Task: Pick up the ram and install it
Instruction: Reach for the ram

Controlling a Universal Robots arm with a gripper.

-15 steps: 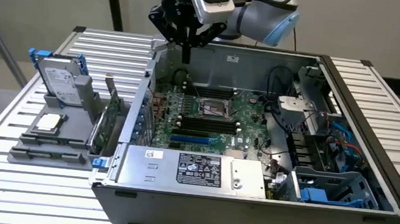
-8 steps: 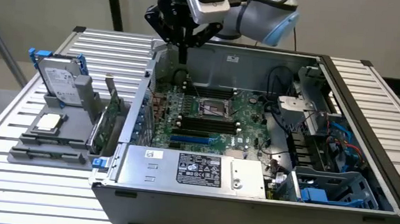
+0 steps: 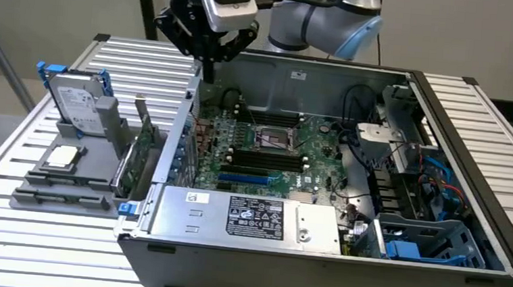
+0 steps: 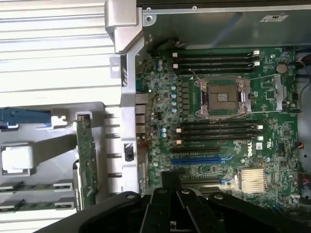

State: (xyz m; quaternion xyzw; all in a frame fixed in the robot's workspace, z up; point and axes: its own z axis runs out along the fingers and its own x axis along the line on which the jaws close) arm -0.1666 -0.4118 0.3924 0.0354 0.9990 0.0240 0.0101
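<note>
The ram (image 4: pixel 86 165) is a long narrow green stick standing on edge in a grey holder (image 4: pixel 53 145) outside the case; in the exterior view the ram (image 3: pixel 129 170) is at the holder's front edge. My gripper (image 3: pixel 209 72) hangs over the back left corner of the open computer case (image 3: pixel 230 257), well away from the ram, fingers closed together on nothing. In the wrist view the gripper (image 4: pixel 171 182) is over the motherboard (image 4: pixel 272 121). Empty black memory slots (image 4: pixel 216 131) lie beside the open processor socket (image 4: pixel 221 97).
The holder (image 3: pixel 58 197) also carries a hard drive (image 3: pixel 77 107), a square silver processor (image 3: pixel 63 158) and a taller green card (image 3: pixel 148 139). A power supply (image 3: pixel 246 217) fills the case's front. Cables and a drive cage (image 3: pixel 416 182) crowd the exterior view's right.
</note>
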